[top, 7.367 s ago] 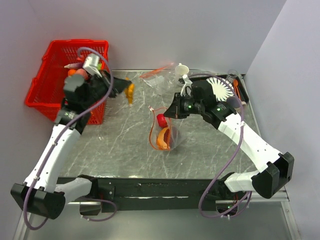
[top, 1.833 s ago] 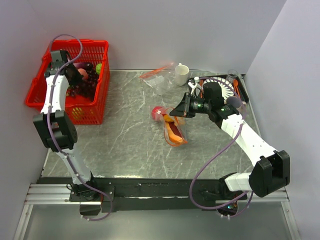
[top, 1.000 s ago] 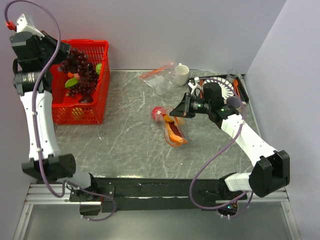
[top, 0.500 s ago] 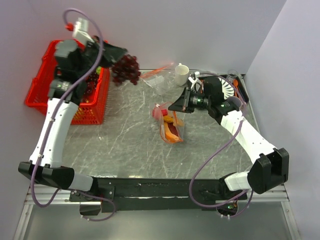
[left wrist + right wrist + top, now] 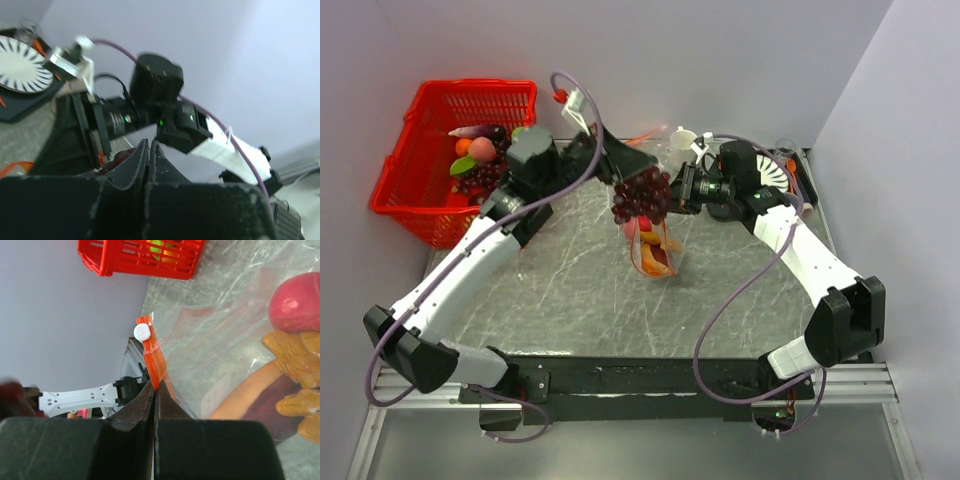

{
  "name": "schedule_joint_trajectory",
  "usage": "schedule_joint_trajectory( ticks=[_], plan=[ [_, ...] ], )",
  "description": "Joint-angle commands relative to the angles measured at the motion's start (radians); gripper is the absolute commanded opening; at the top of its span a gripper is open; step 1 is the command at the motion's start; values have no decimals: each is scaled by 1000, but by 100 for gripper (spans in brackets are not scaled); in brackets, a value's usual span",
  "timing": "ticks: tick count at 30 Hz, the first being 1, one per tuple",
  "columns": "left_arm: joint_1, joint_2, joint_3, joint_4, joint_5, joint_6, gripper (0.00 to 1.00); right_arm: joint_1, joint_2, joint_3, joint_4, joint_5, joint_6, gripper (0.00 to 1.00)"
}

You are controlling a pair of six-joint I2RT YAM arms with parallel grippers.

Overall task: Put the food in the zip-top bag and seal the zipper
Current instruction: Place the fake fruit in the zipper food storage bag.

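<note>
- The left pincer (image 5: 628, 172) is closed on the dark purple plastic grape bunch (image 5: 642, 195). In the left wrist view its fingers (image 5: 149, 152) are all but together.
- The right pincer (image 5: 154, 386) is clamped flat on the orange-red zipper strip (image 5: 151, 354), with no gap between its fingers.
- The grape bunch hangs in the air at the far end of the clear crinkly plastic zip-top bag (image 5: 658, 255), just beside the right pincer. It is not yet inside.
- The bag lies mid-surface on the grey marbled surface (image 5: 570, 290), its mouth turned to the far side and raised by the right pincer.
- Contents: the red round plastic fruit (image 5: 295, 302), the orange-brown curved plastic piece (image 5: 245, 392) and the tan knobbly plastic piece are all behind the film.
- Judgement: three of four items are loaded. The grapes remain to be put in, and the zipper remains unsealed.
- Condition: the film is wrinkled and glossy, and the white slider tab (image 5: 143, 331) sits on the strip.
- A red plastic mesh basket (image 5: 420, 110) stands far left, with other toy foods in it.
</note>
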Motion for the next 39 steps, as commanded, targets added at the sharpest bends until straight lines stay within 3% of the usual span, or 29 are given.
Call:
schedule_joint_trajectory(
  ticks=[1,5,11,16,22,29,33,39],
  plan=[
    [-52,-78,-109,181,4,18,1,-19,5,78,66,-68,43,1],
    [-74,-72,-228,225,7,23,1,-25,8,97,79,-89,71,1],
    [-120,-98,-270,112,-195,182,1,-25,-4,88,78,-91,80,1],
    [-124,-75,-264,46,-278,247,1,-27,-7,74,77,-89,77,1],
    [-169,-43,-196,-138,-496,386,1,-27,-12,65,69,-80,69,1],
    [-229,-14,-273,-52,-573,419,1,-27,-10,74,92,-89,107,1],
    [-293,12,-296,-20,-751,492,1,-27,-19,78,108,-89,132,1],
    [-315,124,-218,-147,-922,428,1,-27,-42,60,117,-80,147,1]
  ],
)
